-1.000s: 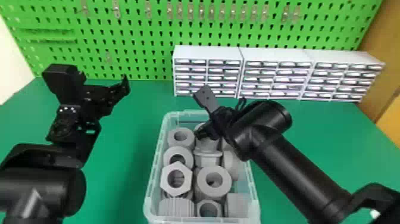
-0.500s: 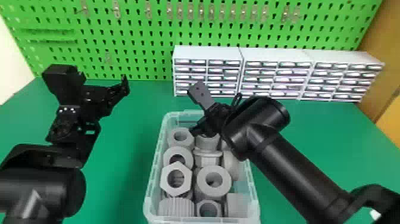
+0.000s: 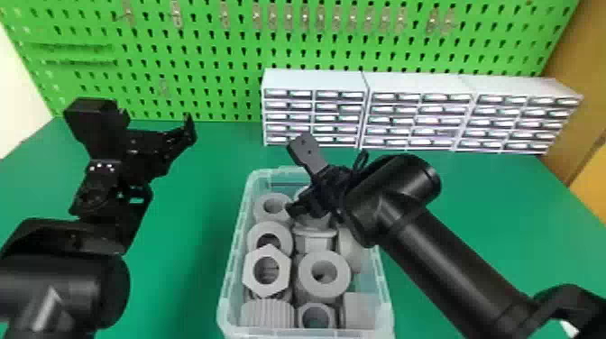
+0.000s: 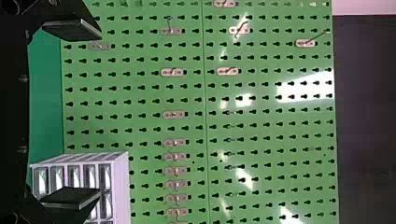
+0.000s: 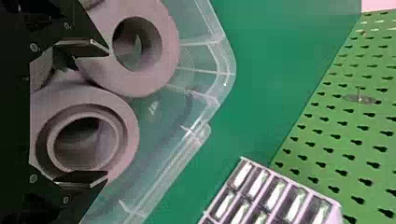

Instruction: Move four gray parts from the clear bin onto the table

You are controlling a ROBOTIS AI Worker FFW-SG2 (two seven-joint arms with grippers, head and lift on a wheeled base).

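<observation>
1. The right gripper [image 5: 107, 113] was seen over the far part of the bin [image 3: 234, 243], its fingers spread to either side of a round part [image 5: 132, 140]; no firm pinch was made out.
2. The part stood in the bin, bore facing up, a thick ring [image 5: 161, 70] close beside it. It was judged light, stiff and hollow, like moulded plastic; the dull skin was expected to grip fairly well, with little risk of crushing.
3. The best hold was judged to be square across the outer wall, low enough to clear the rounded lip. A finger could be fouled by the neighbouring ring.
4. More gray parts were noted nearer the robot, among them a hex nut [image 3: 283, 270], packed closely enough to be dragged or tipped.
5. The left gripper [image 4: 99, 113] was held above the table to the left of the bin, fingers apart.
6. The table [image 3: 473, 203] was green, flat and apparently smooth; parts set on their sides might roll.
7. Drawers [image 3: 311, 81] were ranged behind, against a green pegboard [image 3: 203, 67] hung with clips [image 3: 288, 16].
</observation>
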